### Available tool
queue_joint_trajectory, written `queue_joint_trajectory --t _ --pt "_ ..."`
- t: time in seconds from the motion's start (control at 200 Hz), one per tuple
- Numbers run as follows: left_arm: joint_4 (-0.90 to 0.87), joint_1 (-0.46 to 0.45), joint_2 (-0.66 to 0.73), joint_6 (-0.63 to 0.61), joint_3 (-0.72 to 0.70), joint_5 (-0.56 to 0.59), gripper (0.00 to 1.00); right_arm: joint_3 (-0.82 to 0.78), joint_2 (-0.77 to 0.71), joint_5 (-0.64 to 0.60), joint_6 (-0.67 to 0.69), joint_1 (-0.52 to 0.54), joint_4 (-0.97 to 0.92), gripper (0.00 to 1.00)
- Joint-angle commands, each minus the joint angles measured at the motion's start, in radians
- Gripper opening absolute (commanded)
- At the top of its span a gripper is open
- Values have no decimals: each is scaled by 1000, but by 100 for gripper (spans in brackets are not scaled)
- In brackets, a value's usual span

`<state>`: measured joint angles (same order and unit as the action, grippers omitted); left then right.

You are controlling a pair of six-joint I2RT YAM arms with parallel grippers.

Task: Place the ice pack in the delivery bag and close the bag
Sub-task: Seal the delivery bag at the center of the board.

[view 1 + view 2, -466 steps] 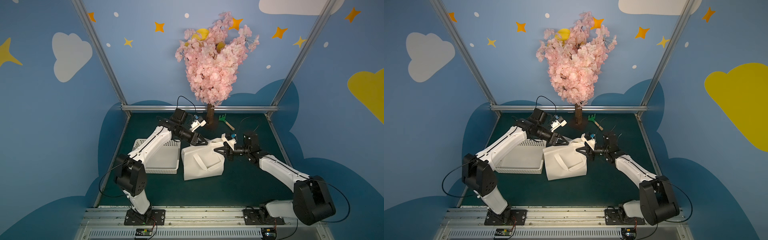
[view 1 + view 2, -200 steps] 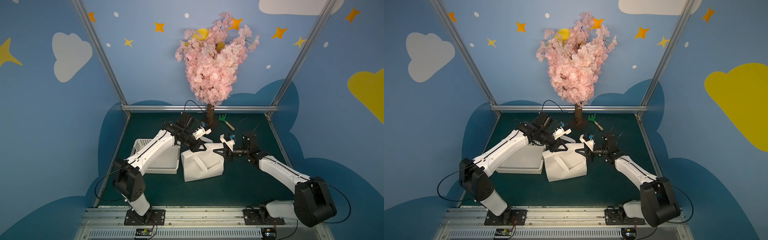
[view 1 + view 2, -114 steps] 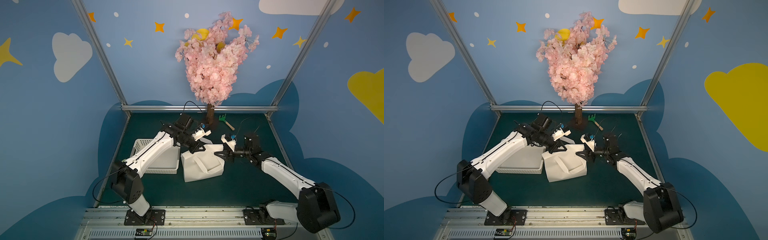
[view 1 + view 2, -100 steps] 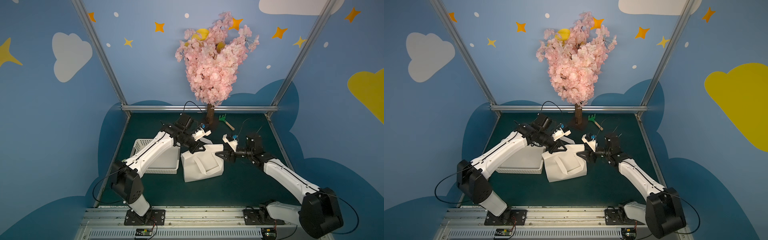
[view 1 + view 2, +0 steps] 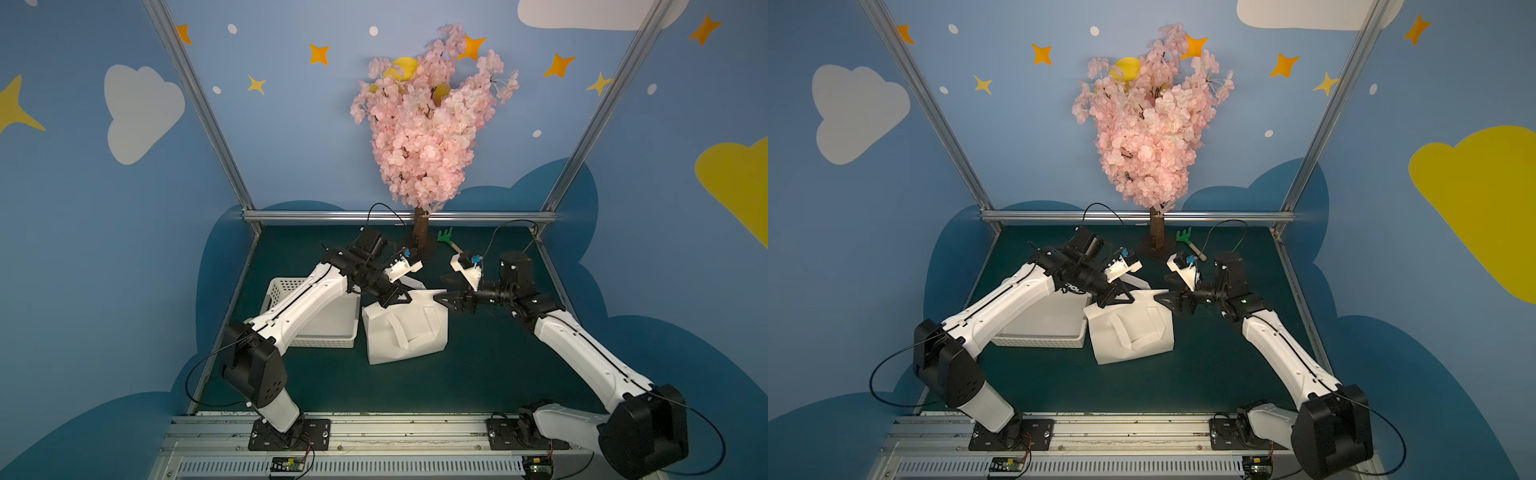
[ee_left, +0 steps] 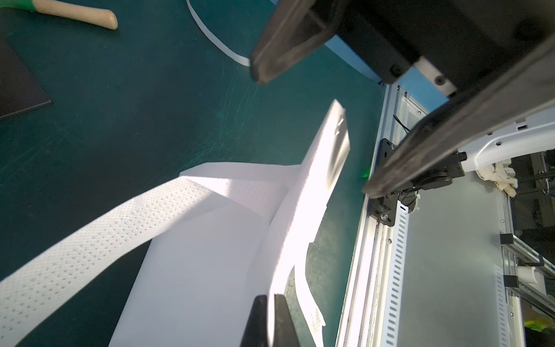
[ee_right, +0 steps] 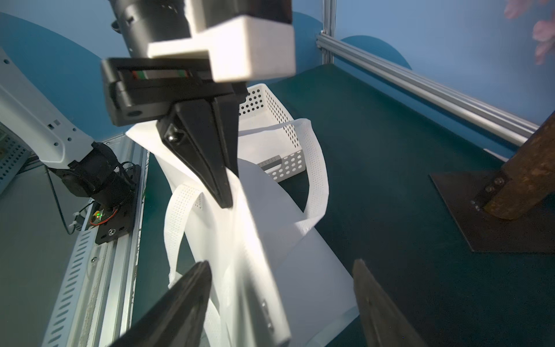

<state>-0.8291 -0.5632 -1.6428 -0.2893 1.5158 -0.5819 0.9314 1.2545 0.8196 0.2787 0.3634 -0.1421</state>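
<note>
1. A boxy white fabric delivery bag (image 5: 405,332) with perforated strap handles stands near the middle of a dark green table (image 5: 478,374). It is just beside a white perforated plastic basket (image 5: 320,343). Its top looks folded flat, and no lining shows
2. The ice pack cannot be made out in any view, and the left arm hides much of the basket's inside
3. The left gripper (image 5: 390,301) has its fingers (image 7: 207,162) pressed fully together. They pinch the bag's upper edge near its middle, with white fabric caught between the black tips
4. The right gripper (image 5: 439,287) has its fingers (image 7: 192,288) spread wide and holds nothing. The bag's top corner farther from the basket lies in the gap between them, and neither finger clearly touches it
5. The step in hand appears to be opening the bag's mouth. The next move likely calls for the right fingers to close on that loose corner and draw away from the left, spreading the mouth so the ice pack can go in
</note>
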Motion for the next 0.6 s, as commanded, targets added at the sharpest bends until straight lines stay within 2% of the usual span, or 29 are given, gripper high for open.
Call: queue_joint_trajectory --t 0.0,0.095,0.115,0.175,0.23,0.26,0.37,0.406,0.476,0.546,0.591 --pt "-30 -7 1 -9 -28 -16 3 30 31 54 20 -3 -57 74" --pt "-31 -7 -1 -9 -28 -12 3 41 57 92 61 -4 -68 70" --pt "-31 -8 0 -11 -28 -14 3 45 61 89 59 -4 -72 66" --pt "-33 -7 1 -12 -28 -14 3 56 74 93 65 -7 -97 51" --pt "-33 -7 1 -9 -28 -9 3 62 84 91 70 -12 -108 30" --pt "-33 -7 3 -10 -28 -8 3 63 87 90 67 -14 -109 22" --pt "-36 -7 6 -6 -32 -1 4 55 85 100 57 -24 -97 17" --pt "-40 -6 8 -2 -32 5 7 52 83 98 59 -25 -96 13" --pt "-45 0 20 23 -30 15 18 47 78 92 64 -27 -97 0" --pt "-42 14 43 58 -38 16 37 43 76 83 70 -29 -99 0" --pt "-30 27 68 94 -54 20 39 39 74 79 70 -30 -96 0"
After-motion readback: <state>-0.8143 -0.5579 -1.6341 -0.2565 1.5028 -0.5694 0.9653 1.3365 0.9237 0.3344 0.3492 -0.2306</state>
